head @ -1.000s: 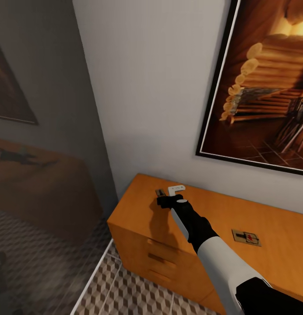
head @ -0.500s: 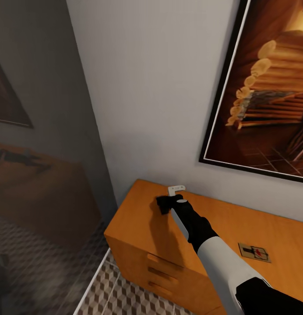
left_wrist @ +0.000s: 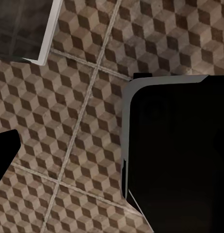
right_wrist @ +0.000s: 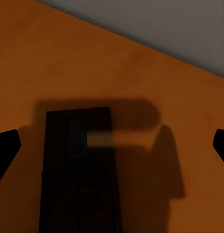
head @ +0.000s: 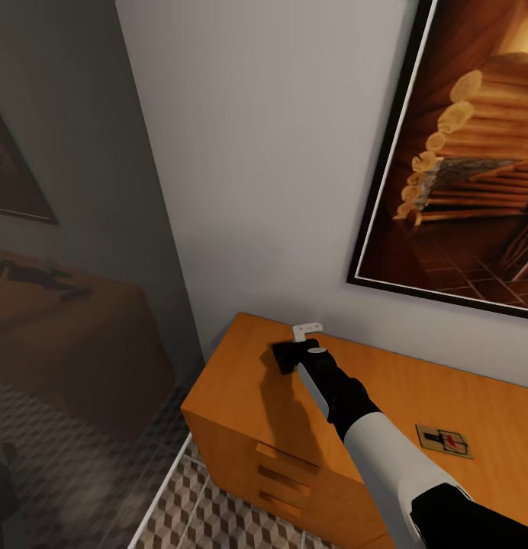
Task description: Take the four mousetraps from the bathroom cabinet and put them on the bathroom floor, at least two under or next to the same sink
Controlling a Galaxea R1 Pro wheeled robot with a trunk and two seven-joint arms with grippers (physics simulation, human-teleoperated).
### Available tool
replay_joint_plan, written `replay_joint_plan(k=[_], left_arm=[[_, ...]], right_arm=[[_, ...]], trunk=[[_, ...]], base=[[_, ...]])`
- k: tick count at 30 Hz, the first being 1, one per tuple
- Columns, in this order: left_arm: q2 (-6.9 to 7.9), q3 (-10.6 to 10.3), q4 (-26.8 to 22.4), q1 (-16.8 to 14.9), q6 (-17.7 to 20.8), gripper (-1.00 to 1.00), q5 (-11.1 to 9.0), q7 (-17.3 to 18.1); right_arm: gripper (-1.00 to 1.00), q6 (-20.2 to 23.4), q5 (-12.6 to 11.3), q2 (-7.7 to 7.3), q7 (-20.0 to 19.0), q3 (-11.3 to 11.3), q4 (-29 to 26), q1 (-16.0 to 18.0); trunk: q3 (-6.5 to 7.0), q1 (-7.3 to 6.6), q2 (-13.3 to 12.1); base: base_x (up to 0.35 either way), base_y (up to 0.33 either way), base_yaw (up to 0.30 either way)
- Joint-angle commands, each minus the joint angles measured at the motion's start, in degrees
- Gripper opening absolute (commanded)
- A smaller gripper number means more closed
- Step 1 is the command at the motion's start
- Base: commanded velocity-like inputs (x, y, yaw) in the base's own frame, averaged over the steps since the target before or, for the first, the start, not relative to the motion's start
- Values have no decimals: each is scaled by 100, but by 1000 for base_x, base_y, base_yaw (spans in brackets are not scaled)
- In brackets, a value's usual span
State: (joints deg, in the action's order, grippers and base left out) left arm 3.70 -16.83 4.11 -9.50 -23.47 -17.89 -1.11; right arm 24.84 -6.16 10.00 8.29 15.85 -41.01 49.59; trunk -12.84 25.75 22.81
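The orange-brown cabinet stands against the wall. One mousetrap lies flat on its top towards the right. My right arm reaches to the top's back left part, where my right gripper hangs low over the wood. In the right wrist view that gripper is open, its fingertips spread wide, and a dark rectangular mousetrap lies in its shadow on the cabinet top between them. My left gripper's fingertip shows above the cube-patterned bathroom floor.
A large framed picture hangs on the wall above the cabinet. A glass panel with a white frame stands left of the cabinet. Patterned floor lies in front of the drawers. My dark base is close to the left gripper.
The head camera has shifted a little to the left and up. My right gripper has moved over the back-left mousetrap, which it now covers in the head view.
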Motion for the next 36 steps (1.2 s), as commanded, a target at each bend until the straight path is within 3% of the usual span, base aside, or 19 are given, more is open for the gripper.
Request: replay_joint_plan(k=[1,36], left_arm=[[-3,-48,20,-8,-35,100,-22,-12],[-7,-48,20,-8,-35,100,-22,-3]], right_arm=[[100,21,-61,0,50,15,-5,6],[100,28,-32,0,66,31,26,7]], trunk=[[-11,3,11],[-11,3,11]], base=[[0,0,0],[0,0,0]])
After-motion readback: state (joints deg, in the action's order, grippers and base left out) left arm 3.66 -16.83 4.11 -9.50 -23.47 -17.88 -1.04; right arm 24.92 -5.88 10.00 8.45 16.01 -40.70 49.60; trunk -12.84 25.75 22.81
